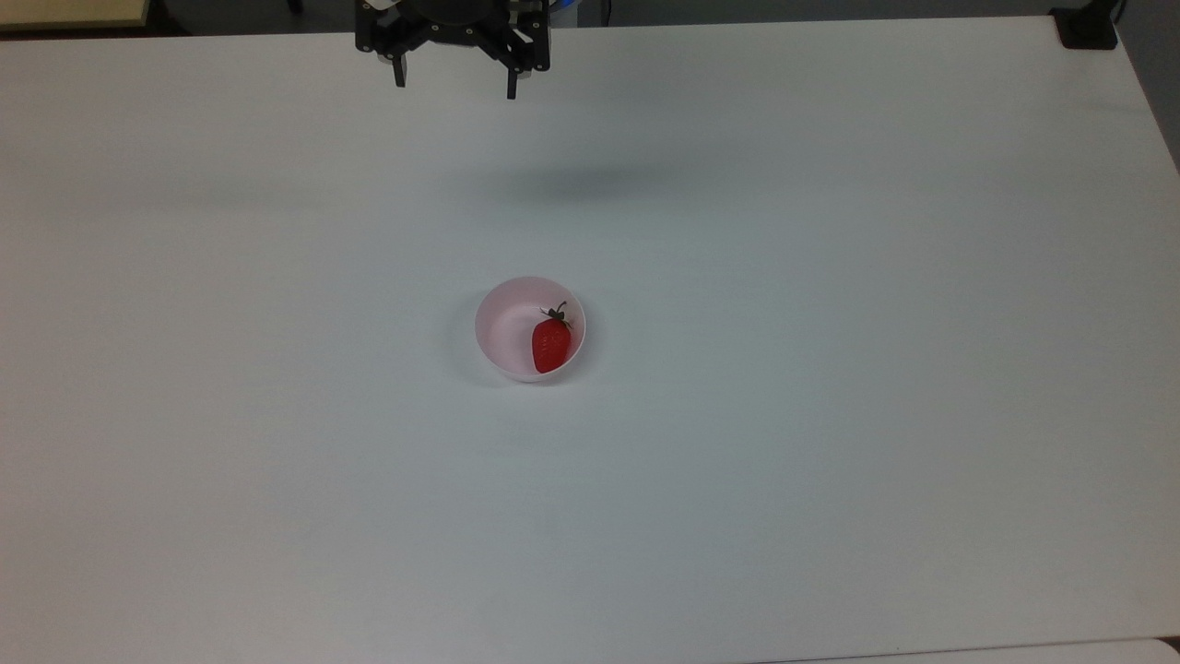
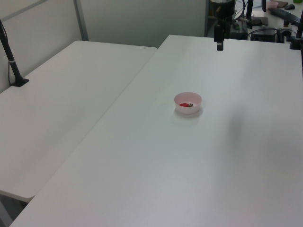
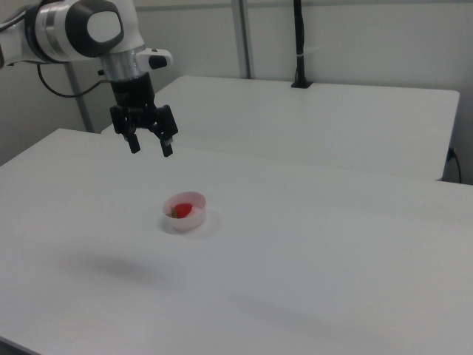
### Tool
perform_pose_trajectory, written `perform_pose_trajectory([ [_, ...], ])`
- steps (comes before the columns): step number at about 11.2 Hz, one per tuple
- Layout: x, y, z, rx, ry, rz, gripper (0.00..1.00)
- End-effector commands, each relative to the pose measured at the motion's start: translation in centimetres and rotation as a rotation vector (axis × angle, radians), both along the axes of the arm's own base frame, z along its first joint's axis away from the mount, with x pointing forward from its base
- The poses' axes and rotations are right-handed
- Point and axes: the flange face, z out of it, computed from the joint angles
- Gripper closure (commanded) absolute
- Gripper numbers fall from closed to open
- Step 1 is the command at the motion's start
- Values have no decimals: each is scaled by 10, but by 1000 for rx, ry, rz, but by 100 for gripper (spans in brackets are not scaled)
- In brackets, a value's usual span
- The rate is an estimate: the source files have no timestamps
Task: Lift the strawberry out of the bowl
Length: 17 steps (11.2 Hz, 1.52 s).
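Observation:
A pale pink bowl [image 1: 502,323] [image 2: 194,99] [image 3: 194,217] sits near the middle of the white table. Inside it lies a red strawberry [image 1: 551,345] [image 2: 185,105] [image 3: 182,209] with a dark green cap, against the wall on the top view's right. My gripper [image 1: 455,88] [image 2: 219,46] [image 3: 151,148] hangs high above the table at the top view's upper edge, well away from the bowl. Its two black fingers are spread wide, open, with nothing between them.
The white table [image 1: 830,369] stretches bare all around the bowl. A second white table [image 2: 61,104] [image 3: 332,118] adjoins it, with a black post [image 2: 12,61] [image 3: 299,44] clamped at its edge. A black clamp [image 1: 1088,28] sits at the table's far corner.

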Motion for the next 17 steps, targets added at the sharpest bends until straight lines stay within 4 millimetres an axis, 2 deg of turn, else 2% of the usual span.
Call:
perform_pose_trajectory([
  [1,-9,-11,2,36,14,-33,0],
  [6,-7,-12,0,38,13,-38,0],
  [9,3,-15,-11,107,14,-77,0],
  [12,29,-8,-53,103,-1,-217,0],
  [14,49,0,-94,89,-6,-372,0],
  [16,68,18,-134,85,-34,-458,8],
  [17,76,20,-152,85,-48,-526,9],
])
